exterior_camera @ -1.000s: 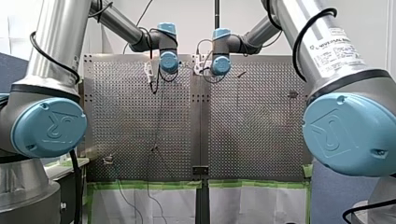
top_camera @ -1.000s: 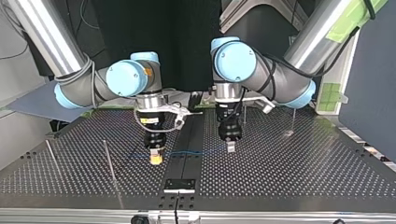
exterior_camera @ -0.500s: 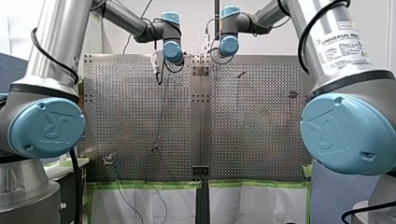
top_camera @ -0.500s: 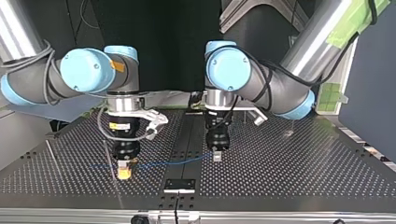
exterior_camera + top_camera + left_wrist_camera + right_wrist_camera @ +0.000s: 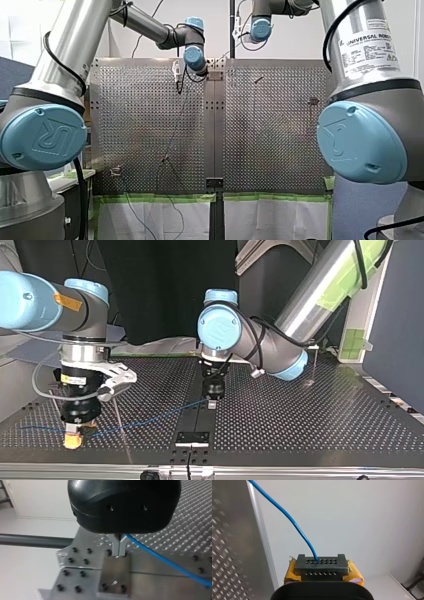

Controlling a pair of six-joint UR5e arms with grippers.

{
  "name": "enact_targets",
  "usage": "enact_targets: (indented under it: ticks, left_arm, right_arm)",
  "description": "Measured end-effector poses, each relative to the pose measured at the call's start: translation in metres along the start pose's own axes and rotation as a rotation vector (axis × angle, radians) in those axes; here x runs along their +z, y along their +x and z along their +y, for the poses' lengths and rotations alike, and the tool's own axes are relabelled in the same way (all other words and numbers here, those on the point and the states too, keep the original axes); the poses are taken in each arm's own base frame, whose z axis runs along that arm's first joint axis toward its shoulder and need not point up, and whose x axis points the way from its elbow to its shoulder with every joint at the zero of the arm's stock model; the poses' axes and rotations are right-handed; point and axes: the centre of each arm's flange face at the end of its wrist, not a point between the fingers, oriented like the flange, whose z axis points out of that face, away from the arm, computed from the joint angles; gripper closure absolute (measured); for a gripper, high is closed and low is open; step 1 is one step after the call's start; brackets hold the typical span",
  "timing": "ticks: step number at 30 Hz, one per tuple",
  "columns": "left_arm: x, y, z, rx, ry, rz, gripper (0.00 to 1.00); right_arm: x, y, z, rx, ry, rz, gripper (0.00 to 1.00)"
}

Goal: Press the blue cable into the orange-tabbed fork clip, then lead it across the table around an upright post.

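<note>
Blue cable (image 5: 150,416) is stretched just above the perforated desk (image 5: 300,420) between the two grippers. Its long axis runs across the top view, from low at the left up to the desk's middle. My right gripper (image 5: 73,439) is at that view's left, close to the edge nearest the camera. It pinches the cable between its yellow pads (image 5: 291,573), and a short tail carries on past it toward the view's left edge. My left gripper (image 5: 212,404), at the middle of the desk, has its metal fingers (image 5: 115,545) pressed together on the cable, which leaves them sideways. A thin upright post (image 5: 116,409) stands between the grippers, nearer my right one. The cable crosses it, but I cannot tell on which side. No orange-tabbed fork clip can be made out. I judge that the coming move hinges on my right arm, the closer one, carrying the line round that post.
</note>
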Motion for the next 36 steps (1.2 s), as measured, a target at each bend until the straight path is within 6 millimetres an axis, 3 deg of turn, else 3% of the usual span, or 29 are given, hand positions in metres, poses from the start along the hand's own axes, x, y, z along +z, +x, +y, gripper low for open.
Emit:
enact_targets:
  ticks: [5,19,30,36]
  left_arm:
    - [0.004,0.011,-0.015,-0.003,0.013,0.040,1.00]
    - [0.015,0.039,-0.053,-0.045,0.056,0.134,1.00]
    - [0.032,0.010,-0.062,-0.132,0.062,0.067,1.00]
    - [0.037,0.020,-0.079,-0.136,0.105,0.100,1.00]
  right_arm:
    - [0.001,0.001,0.009,-0.009,-0.014,-0.004,1.00]
    - [0.000,-0.024,0.026,-0.025,-0.041,-0.050,1.00]
    - [-0.002,-0.046,0.048,-0.031,-0.075,-0.093,1.00]
    - [-0.001,-0.054,0.059,-0.011,-0.091,-0.107,1.00]
